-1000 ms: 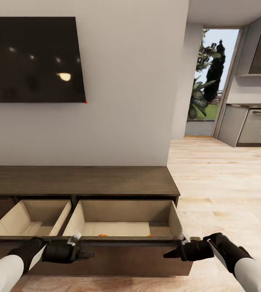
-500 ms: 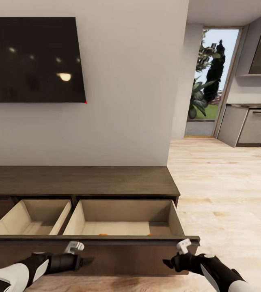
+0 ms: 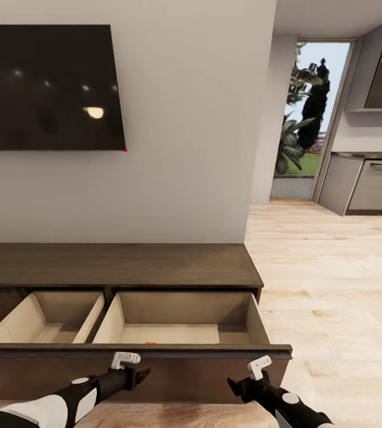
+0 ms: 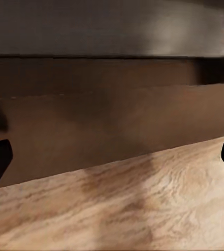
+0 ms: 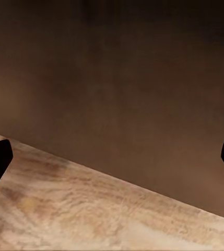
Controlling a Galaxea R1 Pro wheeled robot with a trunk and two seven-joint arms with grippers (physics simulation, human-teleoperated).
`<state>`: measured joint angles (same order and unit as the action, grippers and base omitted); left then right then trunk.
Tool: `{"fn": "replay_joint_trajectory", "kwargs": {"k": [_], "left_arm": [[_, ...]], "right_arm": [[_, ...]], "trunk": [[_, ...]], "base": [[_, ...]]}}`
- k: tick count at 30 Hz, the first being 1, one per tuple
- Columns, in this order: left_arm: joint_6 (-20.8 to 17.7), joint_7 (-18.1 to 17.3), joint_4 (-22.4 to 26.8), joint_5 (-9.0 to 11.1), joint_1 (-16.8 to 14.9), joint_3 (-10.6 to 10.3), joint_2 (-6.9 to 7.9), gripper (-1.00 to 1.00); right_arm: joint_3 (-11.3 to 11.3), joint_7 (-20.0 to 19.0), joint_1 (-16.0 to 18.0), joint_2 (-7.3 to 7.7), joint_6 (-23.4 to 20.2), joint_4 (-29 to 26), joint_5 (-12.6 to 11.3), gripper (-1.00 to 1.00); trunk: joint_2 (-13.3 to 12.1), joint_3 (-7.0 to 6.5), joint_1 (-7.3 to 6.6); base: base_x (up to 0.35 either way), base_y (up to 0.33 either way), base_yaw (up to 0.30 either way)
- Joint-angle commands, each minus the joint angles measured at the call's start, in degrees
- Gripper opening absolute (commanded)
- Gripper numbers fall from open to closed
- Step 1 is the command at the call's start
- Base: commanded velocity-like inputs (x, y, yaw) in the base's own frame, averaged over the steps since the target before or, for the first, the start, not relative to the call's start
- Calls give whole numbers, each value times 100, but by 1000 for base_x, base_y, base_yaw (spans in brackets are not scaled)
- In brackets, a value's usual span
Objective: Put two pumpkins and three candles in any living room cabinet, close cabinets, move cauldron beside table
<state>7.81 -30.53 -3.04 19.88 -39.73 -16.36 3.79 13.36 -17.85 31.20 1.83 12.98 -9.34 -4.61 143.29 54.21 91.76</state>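
The long dark-brown cabinet (image 3: pixel 119 264) stands against the wall under the TV. Its wide drawer (image 3: pixel 185 368) is pulled out, showing two pale compartments. A sliver of orange (image 3: pixel 151 343) peeks over the drawer front in the right compartment; the front hides the rest of what lies there. My left gripper (image 3: pixel 142 374) hangs low in front of the drawer's face, open and holding nothing. My right gripper (image 3: pixel 233 385) is level with it near the drawer's right end, also open. In the wrist views the left gripper (image 4: pixel 112 157) and right gripper (image 5: pixel 112 157) face the brown drawer face and the floor.
A black TV (image 3: pixel 48 86) hangs on the wall above the cabinet. Pale wooden floor (image 3: pixel 333 285) stretches to the right toward a glass door (image 3: pixel 309 119) and grey kitchen cupboards (image 3: pixel 369 184).
Both grippers have dropped from the drawer's top edge and pulled back toward me, now low before its face. The drawer has not moved.
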Motion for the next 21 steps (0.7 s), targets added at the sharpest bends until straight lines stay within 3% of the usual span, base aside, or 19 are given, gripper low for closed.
{"fn": "replay_joint_trajectory", "kwargs": {"k": [1, 5, 7, 10, 12, 21], "left_arm": [[2, 223, -2, 104, 11, 1, -75, 100], [58, 1463, -4, 206, 132, 0, -393, 100], [296, 1737, -4, 217, 238, 1, -493, 100], [552, 1971, -4, 280, 402, 1, -541, 100], [600, 2239, 3, 492, 449, 1, -549, 100], [616, 2260, 27, 519, 457, -7, -554, 100]], "right_arm": [[0, 53, 0, -36, 10, 1, -7, 100], [-8, 567, 0, -214, 56, 22, -4, 100], [-6, 818, 0, -253, 147, 99, 4, 100], [-22, 1075, 0, -369, 306, 246, -22, 100], [-29, 1189, -2, -406, 355, 301, -26, 100], [-101, 1287, -1, -411, 387, 310, -59, 100]], "trunk": [[0, 0, 0], [0, 0, 0], [0, 0, 0], [0, 0, 0], [0, 0, 0], [0, 0, 0]], "base": [[0, 0, 0], [0, 0, 0], [0, 0, 0], [0, 0, 0], [0, 0, 0], [0, 0, 0]]}}
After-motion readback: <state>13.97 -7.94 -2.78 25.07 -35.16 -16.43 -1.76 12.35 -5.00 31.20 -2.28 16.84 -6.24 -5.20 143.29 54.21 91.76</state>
